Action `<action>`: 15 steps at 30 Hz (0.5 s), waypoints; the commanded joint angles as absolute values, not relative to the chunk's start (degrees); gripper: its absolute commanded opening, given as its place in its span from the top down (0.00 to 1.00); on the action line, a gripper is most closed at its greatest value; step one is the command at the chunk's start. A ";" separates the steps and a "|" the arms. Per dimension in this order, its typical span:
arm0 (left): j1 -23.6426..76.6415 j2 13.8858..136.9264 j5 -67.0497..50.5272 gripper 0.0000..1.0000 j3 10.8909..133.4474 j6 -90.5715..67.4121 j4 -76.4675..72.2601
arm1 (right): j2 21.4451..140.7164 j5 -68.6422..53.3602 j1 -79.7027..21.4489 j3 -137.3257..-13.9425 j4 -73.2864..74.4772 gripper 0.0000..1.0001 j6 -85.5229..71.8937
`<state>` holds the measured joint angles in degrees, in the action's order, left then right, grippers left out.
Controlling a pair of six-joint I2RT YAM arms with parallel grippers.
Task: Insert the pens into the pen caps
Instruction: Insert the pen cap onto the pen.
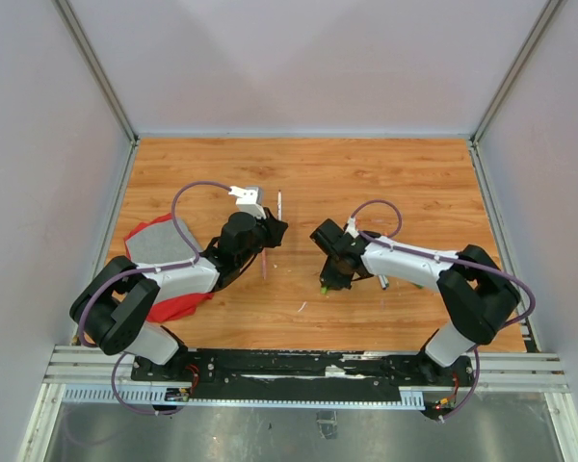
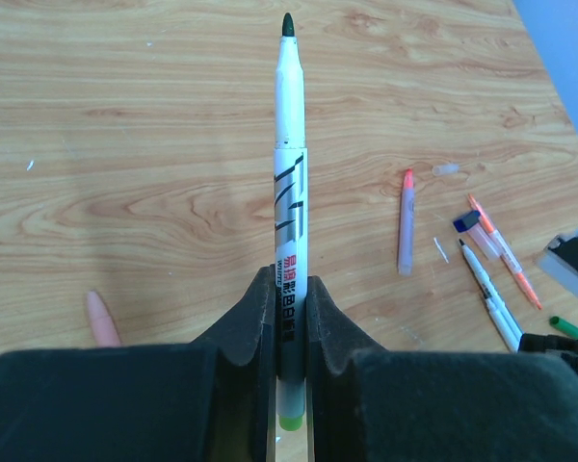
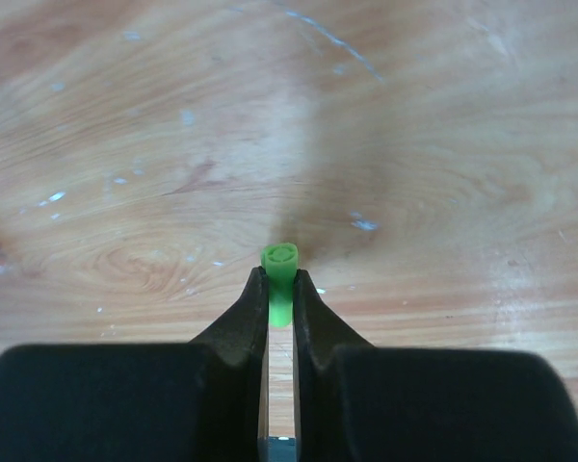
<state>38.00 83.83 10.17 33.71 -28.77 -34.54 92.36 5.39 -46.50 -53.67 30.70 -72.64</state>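
Note:
My left gripper (image 2: pixel 289 284) is shut on a white pen (image 2: pixel 289 173) with a dark green tip and a light green rear end. The pen points straight out from the jaws, above the wooden table. In the top view this gripper (image 1: pixel 274 229) sits left of centre with the pen (image 1: pixel 280 205) pointing away. My right gripper (image 3: pixel 280 279) is shut on a short green pen cap (image 3: pixel 279 258), held just above the table. In the top view it (image 1: pixel 328 279) points down at the table, a short gap from the left gripper, with the cap (image 1: pixel 323 287) at its tips.
More pens lie on the table to the right in the left wrist view: a lilac pen with an orange tip (image 2: pixel 405 221), an orange pen (image 2: pixel 506 258), white pens (image 2: pixel 491 294), a blue cap (image 2: pixel 464 221), a clear cap (image 2: pixel 446 169). A pink pen (image 2: pixel 103 320) lies at the left. A red and grey cloth (image 1: pixel 169 289) lies under the left arm.

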 commanded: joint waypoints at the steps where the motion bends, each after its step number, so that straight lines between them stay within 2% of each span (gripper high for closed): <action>1: 37.62 82.70 9.46 1.00 33.87 -28.31 -35.86 | 88.27 8.03 -47.27 -52.21 24.40 0.99 -60.00; 6: 37.62 82.79 8.48 0.99 33.84 -27.97 -36.34 | 83.81 5.08 -46.04 -48.76 14.73 0.99 -51.13; 11: 37.62 82.44 8.19 0.99 33.44 -27.86 -36.91 | 80.58 -4.47 -42.14 -43.33 3.06 0.99 -44.20; 15: 37.62 82.12 7.89 1.00 33.17 -27.38 -37.41 | 78.46 -8.51 -38.62 -41.53 0.35 0.99 -39.99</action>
<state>37.98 83.83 8.62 33.71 -28.69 -34.63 80.90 -2.79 -41.65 -43.18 7.05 -47.57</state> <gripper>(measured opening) 0.122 0.052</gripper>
